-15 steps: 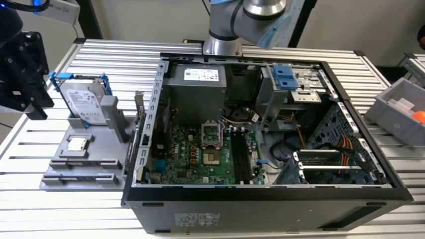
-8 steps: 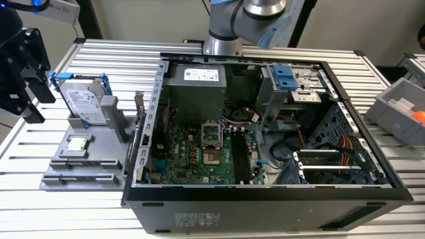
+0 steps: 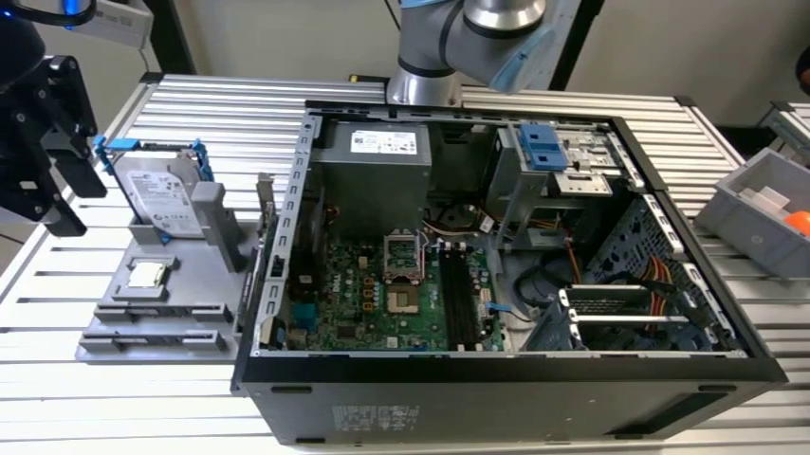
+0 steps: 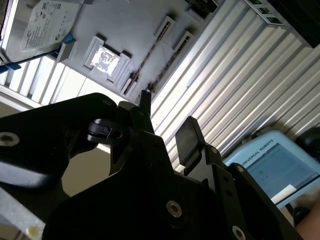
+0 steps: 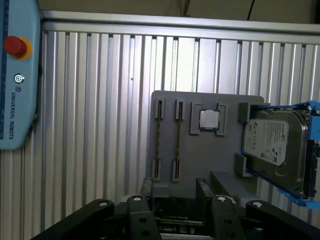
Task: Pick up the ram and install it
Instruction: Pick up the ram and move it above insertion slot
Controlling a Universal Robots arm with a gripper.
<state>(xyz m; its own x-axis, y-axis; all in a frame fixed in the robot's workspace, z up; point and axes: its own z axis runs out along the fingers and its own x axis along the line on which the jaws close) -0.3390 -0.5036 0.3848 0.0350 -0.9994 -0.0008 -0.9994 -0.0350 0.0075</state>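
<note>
A black two-fingered hand point(image 4: 165, 112) hangs released, its fingers spread with nothing between them, clear of a flat grey plastic parts tray point(image 5: 200, 160) on the ribbed aluminium bench point(image 5: 100, 125).

The ram point(image 5: 177, 140), a thin, long circuit-board stick seen edge-on, stands on its long edge in a clipped holder of that tray. Its long axis lies level and runs along the bench's ribs. A second like stick point(image 5: 159, 140) stands just beside it and parallel.

On the ram's other side a small square silver CPU chip point(image 5: 209, 120) sits in a recess. Past that, a silver hard drive in a blue bracket point(image 5: 275, 145) is propped in the tray; it carries a white printed label.

In the exterior view the tray lies at the left of an open black computer case point(image 3: 506, 379), whose side wall rises between the tray and the green motherboard point(image 3: 367, 313). The board's long black memory slots point(image 3: 458, 294) run across the ribs. A grey power supply box point(image 3: 374, 180) bears a white sticker. A grey bin point(image 3: 760, 213) stands at the right.

A pale blue pendant point(image 5: 17, 75) with a red button and dark lettering lies on the bench.
</note>
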